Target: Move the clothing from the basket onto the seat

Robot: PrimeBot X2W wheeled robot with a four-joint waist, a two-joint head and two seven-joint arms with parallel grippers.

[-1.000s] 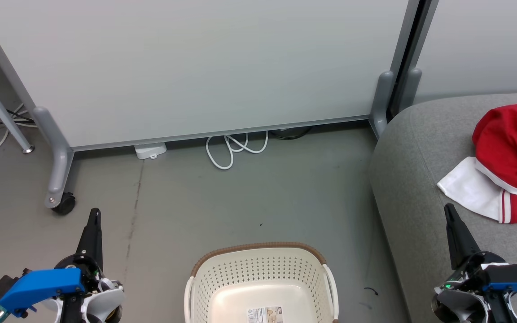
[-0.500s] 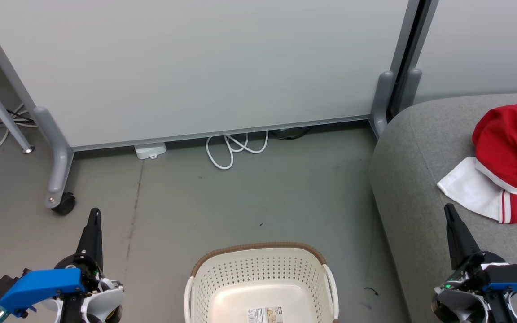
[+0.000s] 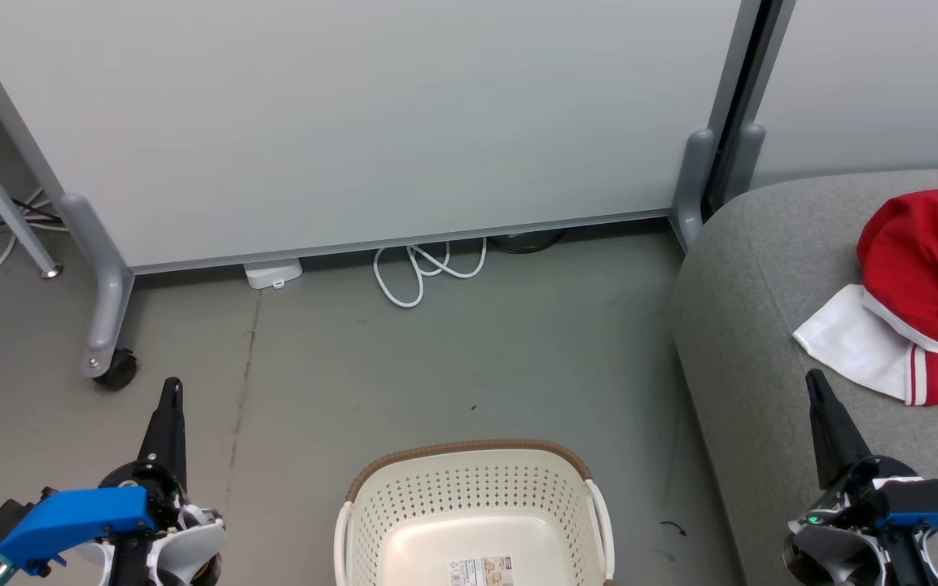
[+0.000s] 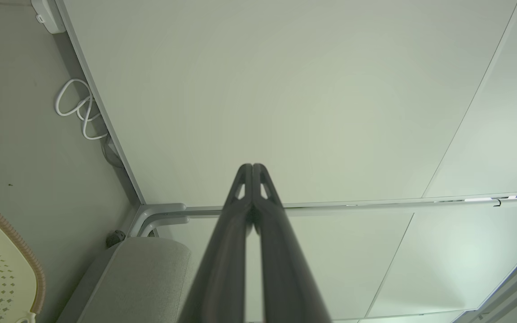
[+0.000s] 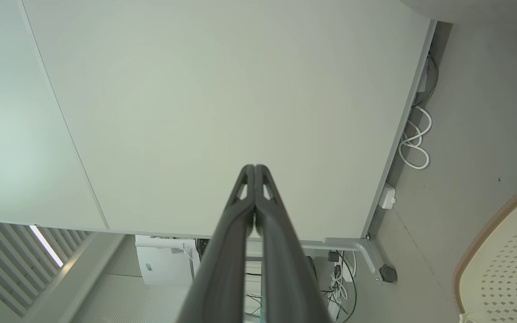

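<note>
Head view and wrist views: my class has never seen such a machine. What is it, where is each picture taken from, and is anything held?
It is a wheeled robot with two arms, each ending in a gripper with two long dark fingers. The wide picture comes from a camera on its head, looking down at the floor: the left gripper shows at lower left, the right gripper at lower right. The other two come from wrist cameras, looking along each gripper's fingers toward a pale partition panel. Both grippers are shut and hold nothing. On the floor stands the cream basket; the part in view holds just a paper label. The red and white clothing lies on the grey seat to the right.
</note>
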